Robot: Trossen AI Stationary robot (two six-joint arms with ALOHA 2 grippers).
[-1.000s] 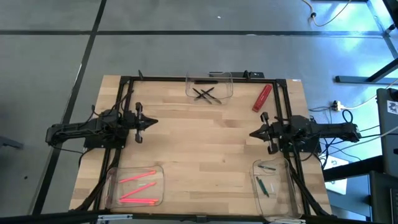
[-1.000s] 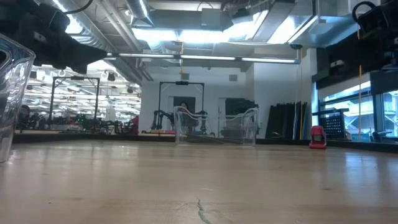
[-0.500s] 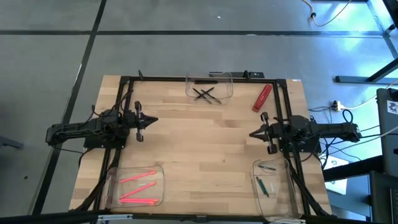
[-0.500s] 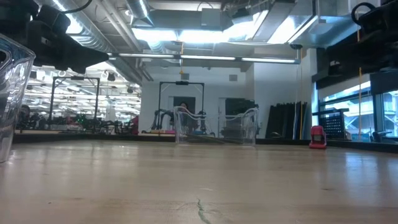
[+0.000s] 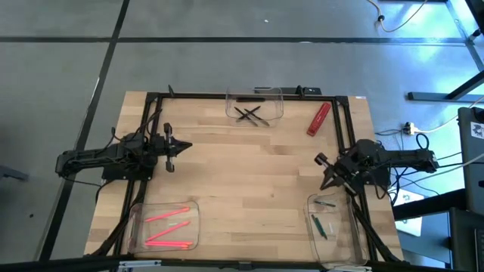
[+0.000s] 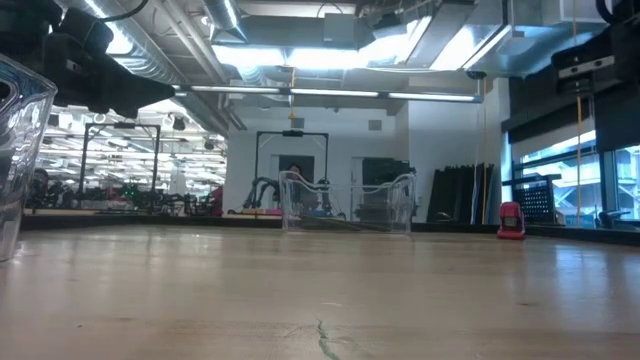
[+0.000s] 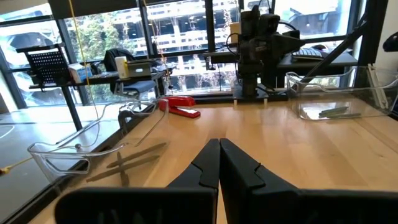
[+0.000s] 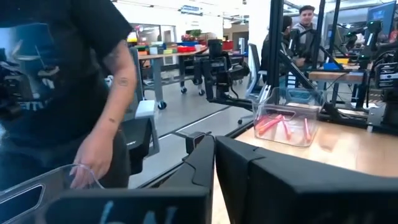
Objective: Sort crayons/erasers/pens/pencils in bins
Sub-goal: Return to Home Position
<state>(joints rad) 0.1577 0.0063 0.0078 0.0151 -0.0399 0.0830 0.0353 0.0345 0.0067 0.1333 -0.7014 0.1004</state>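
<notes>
I am holding my left gripper (image 7: 219,146) and right gripper (image 8: 214,148) clenched empty above the table (image 5: 249,174), pencils (image 5: 168,216) lying in the bins (image 5: 228,106).

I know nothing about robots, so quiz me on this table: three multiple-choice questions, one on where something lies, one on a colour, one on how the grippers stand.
1. Where is the red block? A. Inside a bin. B. On the table beside the far bin of black pens. C. In a gripper.
2. What colour are the sticks in the bin by the left arm? A. Pink-red. B. Black. C. Yellow.
3. How are the left gripper and right gripper? A. Open wide. B. Shut on pencils. C. Shut, empty.
Answers: 1 B, it lies on bare wood; 2 A, pink shows through the clear wall; 3 C, each wrist view shows fingers together, nothing between.
</notes>
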